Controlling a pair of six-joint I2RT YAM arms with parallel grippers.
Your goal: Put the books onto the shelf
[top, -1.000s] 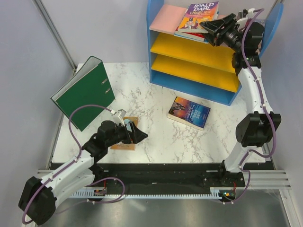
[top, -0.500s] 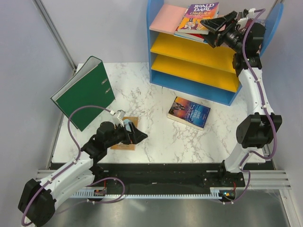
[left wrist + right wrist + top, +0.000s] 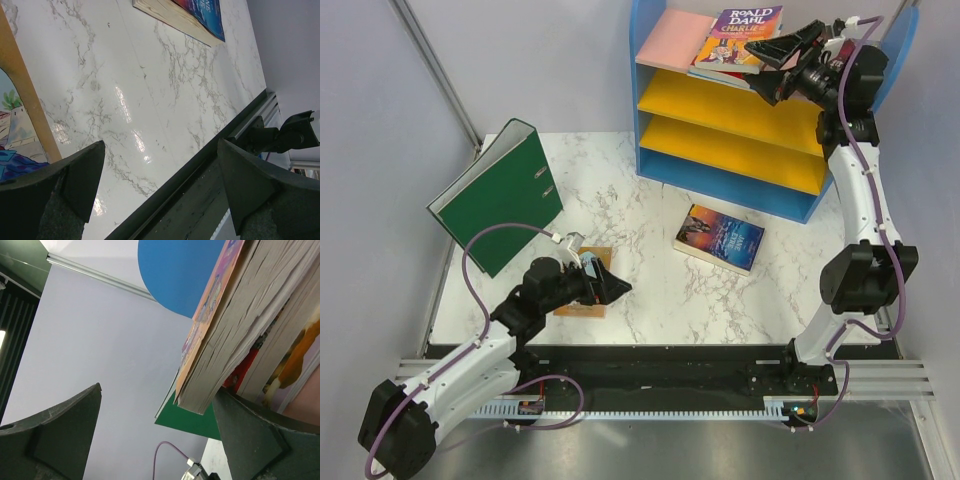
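Note:
The shelf (image 3: 672, 40) stands at the back, blue-framed with a pink top board. A stack of books lies on that board, the purple Roald Dahl book (image 3: 741, 28) uppermost. My right gripper (image 3: 758, 65) is open at the stack's near corner, gripping nothing. In the right wrist view the stack's page edges (image 3: 245, 315) hang just above the right finger of the gripper (image 3: 157, 390). A dark blue book (image 3: 720, 237) lies on the table. My left gripper (image 3: 618, 287) hovers open over the right edge of the small tan-orange book (image 3: 578, 309), which the left wrist view shows as a tan-orange book (image 3: 20, 100) at the left edge.
A big green ring binder (image 3: 496, 196) leans at the table's back left. The marble table (image 3: 125, 75) ends at a black rail (image 3: 200, 190) close beside my left gripper (image 3: 161, 145). The dark blue book (image 3: 197, 12) shows at the top of the left wrist view.
My right gripper has opened wide and drawn back slightly from the stack, leaving the purple book on the shelf top. The left arm has not moved.

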